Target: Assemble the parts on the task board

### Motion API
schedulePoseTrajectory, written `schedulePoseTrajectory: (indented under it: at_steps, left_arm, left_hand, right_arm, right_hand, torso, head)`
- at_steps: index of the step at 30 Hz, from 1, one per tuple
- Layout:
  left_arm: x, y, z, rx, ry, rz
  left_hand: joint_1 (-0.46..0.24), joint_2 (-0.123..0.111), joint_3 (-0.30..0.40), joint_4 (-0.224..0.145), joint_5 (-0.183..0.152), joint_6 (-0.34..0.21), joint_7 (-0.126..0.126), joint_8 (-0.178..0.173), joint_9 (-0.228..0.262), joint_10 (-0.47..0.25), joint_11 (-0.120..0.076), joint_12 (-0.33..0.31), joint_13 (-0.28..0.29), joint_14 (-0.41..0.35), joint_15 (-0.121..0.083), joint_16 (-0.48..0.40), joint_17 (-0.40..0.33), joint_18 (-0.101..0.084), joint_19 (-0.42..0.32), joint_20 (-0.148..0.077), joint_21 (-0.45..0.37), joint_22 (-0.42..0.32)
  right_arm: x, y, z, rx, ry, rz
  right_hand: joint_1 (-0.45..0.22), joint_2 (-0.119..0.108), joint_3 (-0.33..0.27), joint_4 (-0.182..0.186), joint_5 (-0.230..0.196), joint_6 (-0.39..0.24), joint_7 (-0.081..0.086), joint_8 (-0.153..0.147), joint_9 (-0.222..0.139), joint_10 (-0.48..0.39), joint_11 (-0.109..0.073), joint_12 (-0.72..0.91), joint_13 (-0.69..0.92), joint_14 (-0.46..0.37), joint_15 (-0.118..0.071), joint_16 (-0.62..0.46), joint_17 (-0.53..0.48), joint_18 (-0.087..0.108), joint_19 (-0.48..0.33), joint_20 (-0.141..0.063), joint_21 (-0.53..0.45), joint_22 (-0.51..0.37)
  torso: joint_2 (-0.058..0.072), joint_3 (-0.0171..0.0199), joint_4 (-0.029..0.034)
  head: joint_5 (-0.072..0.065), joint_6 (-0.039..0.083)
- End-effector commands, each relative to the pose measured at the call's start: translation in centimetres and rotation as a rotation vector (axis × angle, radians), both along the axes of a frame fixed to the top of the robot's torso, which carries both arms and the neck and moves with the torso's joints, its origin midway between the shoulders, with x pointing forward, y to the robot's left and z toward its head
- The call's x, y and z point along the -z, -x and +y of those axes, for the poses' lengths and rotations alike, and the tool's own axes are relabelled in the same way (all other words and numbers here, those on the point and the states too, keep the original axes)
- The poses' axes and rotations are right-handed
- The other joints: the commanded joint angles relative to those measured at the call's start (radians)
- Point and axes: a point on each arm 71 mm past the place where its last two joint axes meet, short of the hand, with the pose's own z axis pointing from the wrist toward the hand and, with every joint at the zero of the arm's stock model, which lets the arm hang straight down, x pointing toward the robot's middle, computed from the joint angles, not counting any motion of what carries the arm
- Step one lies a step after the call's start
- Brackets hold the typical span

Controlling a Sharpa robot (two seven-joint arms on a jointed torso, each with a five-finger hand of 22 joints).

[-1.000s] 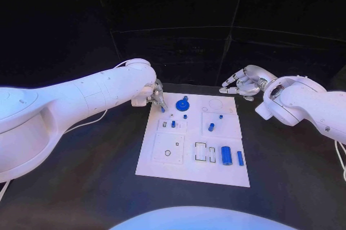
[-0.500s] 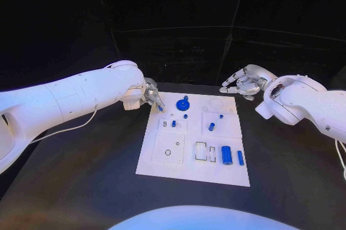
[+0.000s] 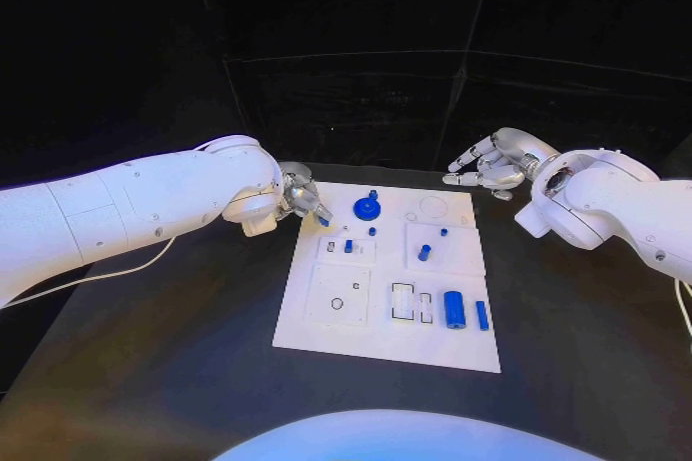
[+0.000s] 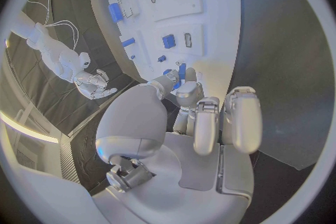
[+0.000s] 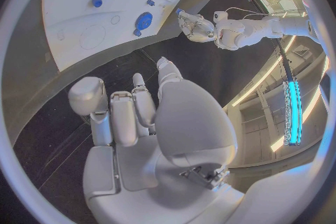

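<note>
**Left hand pinches a small peg at the board's far corner; right hand holds nothing**

The head view shows the left hand [image 3: 299, 197] from the side, so its grip is hard to read there. A speck of blue sits under its fingertips. The left wrist view settles it: the thumb and one finger close on a short blue peg [image 4: 182, 71], and the other fingers lie folded side by side nearer the palm. The right wrist view, looking across the board [image 3: 339, 331], shows the same blue tip at the end of that hand.

The left arm reaches in low over the black table [image 3: 173, 361], wrist bent, fingertips pointing down at the board's far corner on its own side. A blue disc [image 3: 366, 210] with a knob stands just beyond those fingertips.

The right hand [image 3: 490, 164] hangs past the board's opposite far corner, well apart from the left hand. Its fingers are loosely bent and parted from the thumb, with nothing in them.

Besides the held peg, seven blue pieces sit on the board. They are the disc, four small pegs near it, and a thick cylinder [image 3: 454, 310] beside a slim bar [image 3: 480, 316], both far from either hand.
</note>
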Motion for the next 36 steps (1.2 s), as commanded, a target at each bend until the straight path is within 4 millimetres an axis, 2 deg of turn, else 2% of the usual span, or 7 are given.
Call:
schedulePoseTrajectory:
  at_steps: [1, 13, 17, 31, 36]
  left_arm:
    - [0.0, 0.3, -0.3, -0.002, 0.032, -0.057]
    - [1.7, 1.5, -0.8, 0.021, 0.02, -0.032]
    - [2.0, 1.7, -0.9, 0.033, -0.001, -0.024]
    - [3.1, 2.0, -1.2, 0.068, -0.075, 0.026]
    - [3.4, 2.0, -1.3, 0.075, -0.087, 0.038]
  left_hand:
    - [-0.007, 0.002, 0.121, -0.113, 0.007, 0.002, -0.005, 0.006, 0.002, 0.012, -0.008, 0.004, 0.001, 0.106, -0.004, 0.003, 0.263, 0.002, 0.033, 0.0, -0.004, 0.064]
    - [-0.011, -0.001, 0.129, -0.113, 0.008, 0.002, -0.005, 0.008, 0.003, 0.015, -0.008, 0.007, 0.004, 0.106, -0.004, 0.003, 0.263, 0.002, 0.033, -0.001, -0.004, 0.064]
    - [-0.012, -0.002, 0.13, -0.113, 0.008, 0.002, -0.005, 0.009, 0.003, 0.015, -0.008, 0.008, 0.004, 0.106, -0.004, 0.003, 0.263, 0.002, 0.034, -0.001, -0.002, 0.066]
    - [-0.014, -0.003, 0.132, -0.112, 0.008, 0.002, -0.005, 0.01, 0.004, 0.016, -0.009, 0.009, 0.005, 0.106, -0.005, 0.003, 0.263, 0.001, 0.034, -0.001, -0.001, 0.067]
    - [-0.015, -0.004, 0.134, -0.112, 0.008, 0.002, -0.005, 0.01, 0.004, 0.016, -0.009, 0.008, 0.004, 0.106, -0.005, 0.003, 0.263, 0.001, 0.034, -0.001, -0.001, 0.068]
  right_arm:
    - [-0.1, 0.0, 0.1, -0.008, 0.003, -0.001]
    - [-0.1, -0.1, 0.2, -0.011, 0.002, 0.0]
    - [-0.1, -0.1, 0.3, -0.012, 0.002, 0.0]
    - [-0.1, 0.0, 0.3, -0.013, 0.002, 0.001]
    - [-0.1, 0.0, 0.3, -0.014, 0.002, 0.001]
  right_hand:
    - [-0.001, 0.008, -0.006, 0.002, 0.006, -0.01, 0.0, 0.004, -0.001, -0.008, 0.001, -0.006, 0.008, 0.044, -0.004, -0.004, -0.001, 0.015, -0.007, 0.002, -0.007, -0.001]
    - [-0.001, 0.008, -0.006, 0.002, 0.006, -0.01, 0.0, 0.004, -0.001, -0.008, 0.001, -0.006, 0.008, 0.044, -0.004, -0.004, -0.001, 0.015, -0.007, 0.002, -0.007, -0.001]
    - [-0.001, 0.008, -0.006, 0.002, 0.006, -0.01, 0.0, 0.004, -0.001, -0.008, 0.001, -0.006, 0.008, 0.044, -0.004, -0.004, -0.001, 0.015, -0.007, 0.002, -0.007, -0.001]
    - [-0.001, 0.008, -0.006, 0.002, 0.006, -0.01, 0.0, 0.004, -0.001, -0.008, 0.001, -0.006, 0.008, 0.044, -0.004, -0.004, -0.001, 0.015, -0.007, 0.002, -0.007, -0.001]
    - [-0.001, 0.008, -0.006, 0.002, 0.006, -0.01, 0.0, 0.004, -0.001, -0.008, 0.001, -0.006, 0.008, 0.044, -0.004, -0.004, -0.001, 0.015, -0.007, 0.002, -0.007, -0.001]
  torso:
    - [0.0, -0.0004, 0.0]
    - [0.002, 0.0007, -0.0036]
    - [0.001, 0.002, -0.0033]
    - [0.001, 0.0026, -0.0036]
    - [0.001, 0.0016, -0.0026]
  head:
    - [0.002, 0.0]
    - [0.004, 0.0]
    - [0.001, -0.003]
    - [0.001, -0.006]
    - [0.001, -0.005]
